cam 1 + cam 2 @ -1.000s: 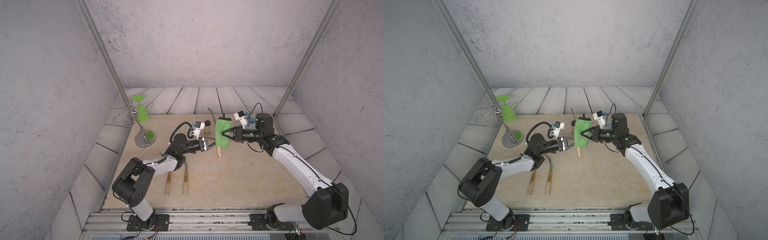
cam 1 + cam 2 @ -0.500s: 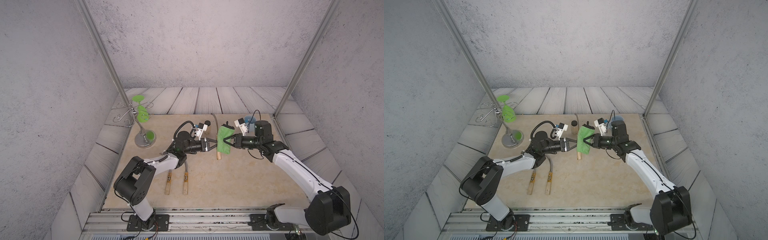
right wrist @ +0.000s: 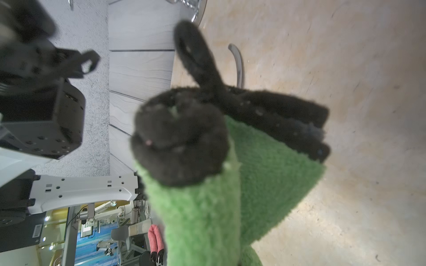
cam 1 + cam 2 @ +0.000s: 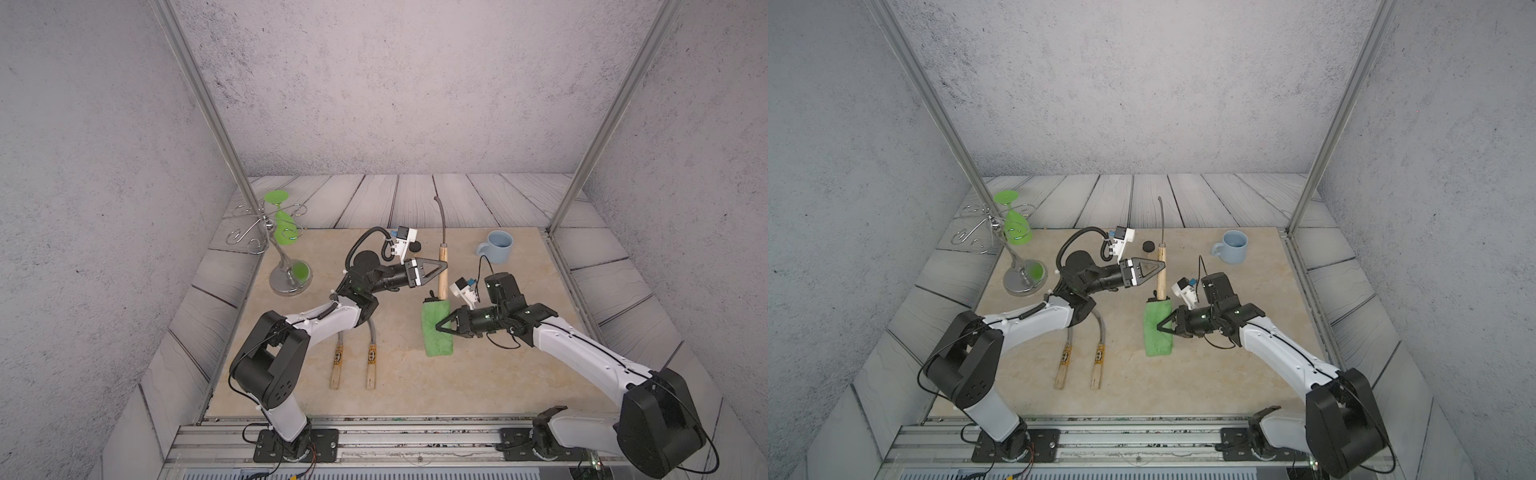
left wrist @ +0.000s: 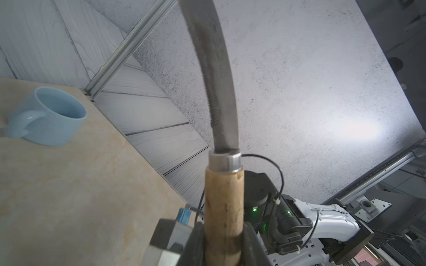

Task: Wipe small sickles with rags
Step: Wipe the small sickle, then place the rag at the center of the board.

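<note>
In both top views my left gripper (image 4: 443,266) (image 4: 1161,268) is shut on the pale wooden handle of one small sickle (image 4: 443,274) (image 4: 1160,282), held above the table. Its curved grey blade (image 5: 216,80) points to the back wall. The left wrist view shows the handle (image 5: 223,202) clamped between the jaws. My right gripper (image 4: 439,328) (image 4: 1161,328) is shut on the green rag (image 4: 436,332) (image 4: 1158,332) (image 3: 219,202), which hangs just below the handle's butt end. Two more sickles (image 4: 337,361) (image 4: 371,359) lie on the table by the left arm.
A light blue mug (image 4: 496,246) (image 5: 48,117) stands at the back right of the beige mat. At the back left a chrome stand (image 4: 289,282) carries a green goblet (image 4: 282,226). A small black round object (image 4: 415,247) lies behind the left gripper.
My right gripper has drawn the rag along the sickle towards the front, from near the blade to past the handle's end. The blade now shows bare. The left gripper keeps its hold.
</note>
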`<action>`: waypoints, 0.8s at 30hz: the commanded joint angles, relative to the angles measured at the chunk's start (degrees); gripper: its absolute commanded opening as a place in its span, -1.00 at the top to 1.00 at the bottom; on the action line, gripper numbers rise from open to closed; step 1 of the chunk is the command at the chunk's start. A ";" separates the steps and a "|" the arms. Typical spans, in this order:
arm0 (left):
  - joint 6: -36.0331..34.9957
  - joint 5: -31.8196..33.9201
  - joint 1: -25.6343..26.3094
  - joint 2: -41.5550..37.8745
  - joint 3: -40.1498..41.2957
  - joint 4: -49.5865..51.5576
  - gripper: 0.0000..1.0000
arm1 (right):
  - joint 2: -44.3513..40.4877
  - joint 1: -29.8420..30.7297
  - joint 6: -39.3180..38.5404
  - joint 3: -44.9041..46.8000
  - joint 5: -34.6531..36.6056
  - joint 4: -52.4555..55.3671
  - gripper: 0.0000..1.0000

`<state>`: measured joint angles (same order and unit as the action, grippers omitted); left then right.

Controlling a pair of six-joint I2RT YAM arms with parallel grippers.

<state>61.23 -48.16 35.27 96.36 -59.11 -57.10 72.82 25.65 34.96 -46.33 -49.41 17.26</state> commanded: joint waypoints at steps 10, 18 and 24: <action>-3.90 -1.06 -1.52 -6.63 5.53 2.34 1.00 | -6.25 -3.90 -4.71 1.36 12.87 13.83 0.80; -16.94 -1.51 -1.51 -16.15 10.04 23.00 1.00 | 2.20 -7.43 -10.12 -0.83 20.92 20.45 0.70; -17.89 -0.44 -1.52 -18.98 14.48 24.23 1.00 | 11.51 -7.90 -12.12 -3.99 23.98 20.46 0.59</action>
<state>45.84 -48.69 34.09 78.32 -46.33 -34.72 81.12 18.02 25.28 -48.07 -28.29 36.42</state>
